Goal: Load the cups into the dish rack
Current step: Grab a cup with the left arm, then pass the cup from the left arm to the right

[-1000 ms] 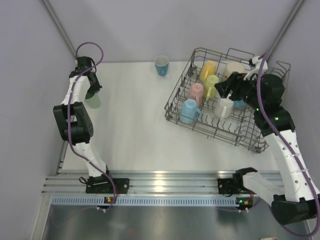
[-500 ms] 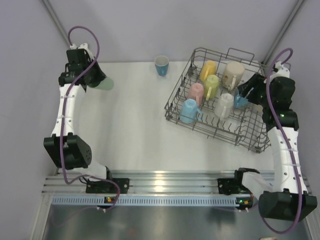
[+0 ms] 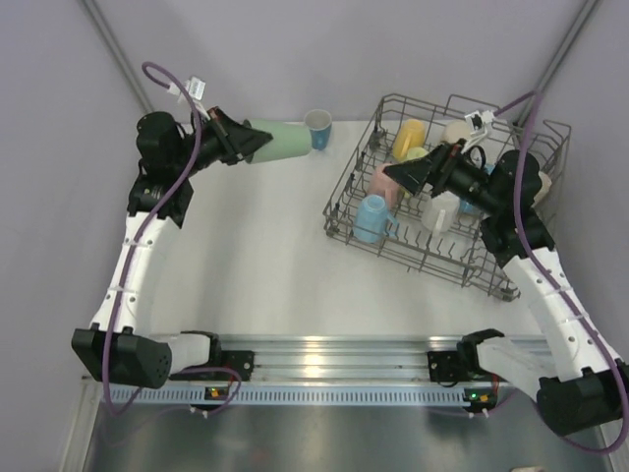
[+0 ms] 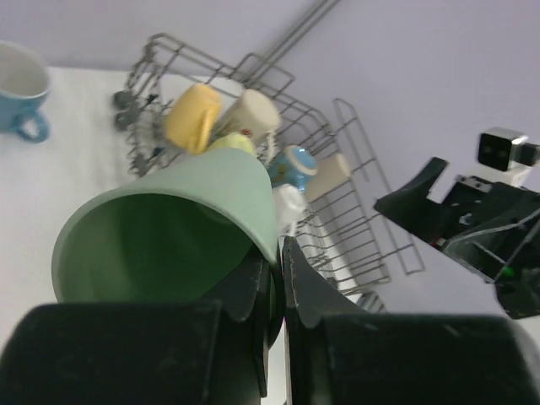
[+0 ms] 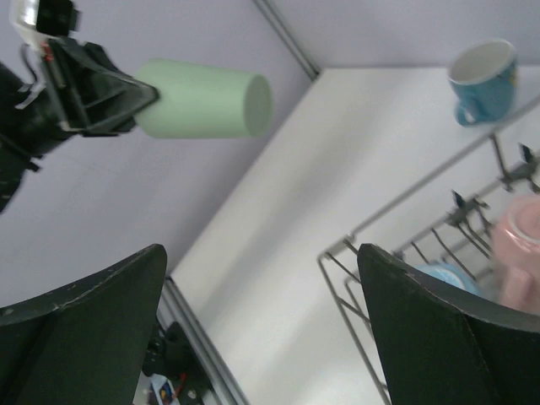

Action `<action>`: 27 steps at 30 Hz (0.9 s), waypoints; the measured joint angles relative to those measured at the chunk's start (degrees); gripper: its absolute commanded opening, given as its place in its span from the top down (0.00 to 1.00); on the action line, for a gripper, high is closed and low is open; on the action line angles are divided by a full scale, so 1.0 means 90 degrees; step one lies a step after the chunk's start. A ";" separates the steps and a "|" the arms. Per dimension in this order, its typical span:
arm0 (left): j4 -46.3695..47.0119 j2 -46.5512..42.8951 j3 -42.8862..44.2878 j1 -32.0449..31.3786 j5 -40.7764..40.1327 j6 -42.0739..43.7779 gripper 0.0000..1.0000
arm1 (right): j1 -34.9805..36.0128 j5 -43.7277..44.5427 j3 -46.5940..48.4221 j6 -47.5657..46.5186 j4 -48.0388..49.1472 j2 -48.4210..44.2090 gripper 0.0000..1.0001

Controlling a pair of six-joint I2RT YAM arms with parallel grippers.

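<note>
My left gripper (image 3: 252,144) is shut on the rim of a mint green tumbler (image 3: 283,139), holding it sideways in the air with its base pointing at the dish rack (image 3: 351,163). In the left wrist view the fingers pinch the tumbler's (image 4: 169,240) wall. A blue mug (image 3: 317,128) stands upright on the table just beyond it. In the rack sit yellow (image 3: 408,136), pink (image 3: 385,181), light blue (image 3: 371,217) and white (image 3: 439,209) cups. My right gripper (image 3: 405,174) hangs open and empty over the rack, facing left toward the tumbler (image 5: 202,99).
The rack fills the far right of the white table (image 3: 256,246), angled, with raised wire sides. Grey walls close in on both sides and at the back. A metal rail (image 3: 324,349) runs along the near edge, by the arm bases.
The left arm has swung the green tumbler up and right, from the far left corner toward the rack. The right gripper has stayed high above the rack's cups, turned left and opened wide.
</note>
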 measured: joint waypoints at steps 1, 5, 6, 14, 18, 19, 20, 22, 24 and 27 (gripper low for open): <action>0.0391 -0.0029 -0.0080 -0.0029 0.0194 -0.0279 1.00 | 0.0146 -0.0044 -0.0012 0.0155 0.0272 0.0005 0.01; 0.1647 -0.0109 -0.0381 -0.0253 0.0583 -0.1161 1.00 | 0.0665 -0.0121 -0.0165 0.0763 0.1416 0.0080 0.01; 0.1894 -0.0153 -0.0476 -0.0328 0.0607 -0.1341 1.00 | 0.0784 -0.0119 -0.0180 0.0869 0.1596 0.0129 0.01; 0.3565 -0.0432 -0.0964 -0.1015 0.0644 -0.2312 1.00 | 0.1552 -0.0138 -0.0206 0.1316 0.2438 0.0629 0.01; 0.4073 -0.0454 -0.1052 -0.1297 0.0573 -0.2584 1.00 | 0.1744 -0.0126 -0.0240 0.1479 0.2856 0.0682 0.01; 0.4204 -0.0454 -0.1081 -0.1350 0.0551 -0.2635 1.00 | 0.1768 -0.0126 -0.0248 0.1515 0.2943 0.0682 0.01; 0.4340 -0.0454 -0.1124 -0.1399 0.0537 -0.2708 1.00 | 0.1800 -0.0114 -0.0248 0.1542 0.3019 0.0682 0.01; 0.4578 -0.0454 -0.1214 -0.1460 0.0503 -0.2827 1.00 | 0.1821 -0.0080 -0.0250 0.1591 0.3123 0.0682 0.01; 0.4731 -0.0454 -0.1277 -0.1501 0.0488 -0.2951 1.00 | 0.1826 -0.0024 -0.0301 0.1637 0.3291 0.0682 0.01; 0.4966 -0.0454 -0.1372 -0.1540 0.0447 -0.3128 1.00 | 0.1826 0.0046 -0.0381 0.1707 0.3451 0.0682 0.01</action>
